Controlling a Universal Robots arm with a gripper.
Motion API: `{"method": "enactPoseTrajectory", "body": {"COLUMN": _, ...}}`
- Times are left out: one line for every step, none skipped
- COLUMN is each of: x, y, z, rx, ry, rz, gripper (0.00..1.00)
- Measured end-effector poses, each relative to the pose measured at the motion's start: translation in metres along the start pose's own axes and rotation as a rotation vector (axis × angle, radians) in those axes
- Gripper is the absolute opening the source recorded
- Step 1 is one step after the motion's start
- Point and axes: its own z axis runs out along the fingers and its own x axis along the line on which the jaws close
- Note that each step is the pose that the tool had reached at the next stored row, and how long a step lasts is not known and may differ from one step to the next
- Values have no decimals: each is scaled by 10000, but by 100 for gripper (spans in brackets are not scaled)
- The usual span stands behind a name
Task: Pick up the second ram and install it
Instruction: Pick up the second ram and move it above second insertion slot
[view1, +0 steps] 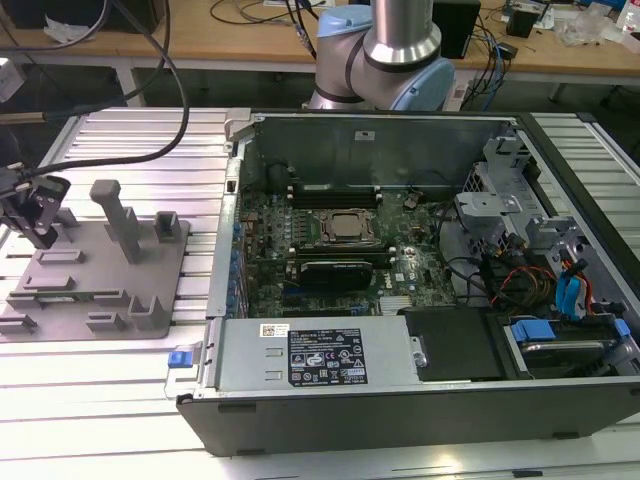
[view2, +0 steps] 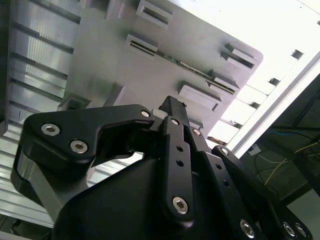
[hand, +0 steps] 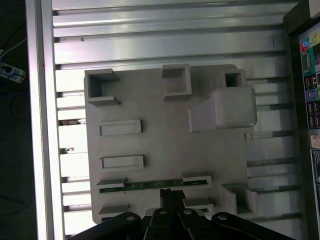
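Green and thin, the second ram (hand: 150, 186) was seated on edge in the near slots of the grey fixture (hand: 165, 130). Its long axis was laid left to right, with one end pointed toward the open computer case (view1: 380, 135) on the exterior view's right. The gripper (hand: 170, 196) was held well above the stick, its fingertips pressed together on nothing. The CPU socket (view1: 346, 228) was taken in by the exterior view, while the stick's narrow edge was shown in both wrist views.
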Motion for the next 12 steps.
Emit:
{"method": "enactPoseTrajectory", "body": {"x": 0, "y": 0, "z": 0, "rx": 0, "ry": 0, "rz": 0, "gripper": 8}}
{"method": "enactPoseTrajectory", "body": {"x": 1, "y": 0, "z": 0, "rx": 0, "ry": 0, "rz": 0, "gripper": 8}}
{"method": "enactPoseTrajectory", "body": {"x": 1, "y": 0, "z": 0, "rx": 0, "ry": 1, "rz": -16, "gripper": 8}}
{"method": "enactPoseTrajectory", "body": {"x": 2, "y": 0, "z": 1, "rx": -5, "ry": 10, "rz": -186, "gripper": 8}}
{"method": "enactPoseTrajectory", "body": {"x": 2, "y": 0, "z": 6, "rx": -7, "ry": 26, "rz": -595, "gripper": 8}}
{"method": "enactPoseTrajectory", "body": {"x": 1, "y": -1, "z": 8, "rx": -1, "ry": 36, "rz": -806, "gripper": 8}}
{"method": "enactPoseTrajectory", "body": {"x": 1, "y": -1, "z": 11, "rx": 1, "ry": 43, "rz": -995, "gripper": 8}}
{"method": "enactPoseTrajectory", "body": {"x": 2, "y": -1, "z": 15, "rx": 2, "ry": 61, "rz": -1387, "gripper": 8}}
{"method": "enactPoseTrajectory", "body": {"x": 2, "y": -1, "z": 22, "rx": 0, "ry": 82, "rz": -1867, "gripper": 8}}
{"method": "enactPoseTrajectory", "body": {"x": 2, "y": -1, "z": 29, "rx": -4, "ry": 106, "rz": -2422, "gripper": 8}}
{"method": "enactPoseTrajectory", "body": {"x": 2, "y": -2, "z": 34, "rx": -8, "ry": 125, "rz": -2858, "gripper": 8}}
{"method": "enactPoseTrajectory", "body": {"x": 3, "y": -2, "z": 42, "rx": -13, "ry": 147, "rz": -3392, "gripper": 8}}
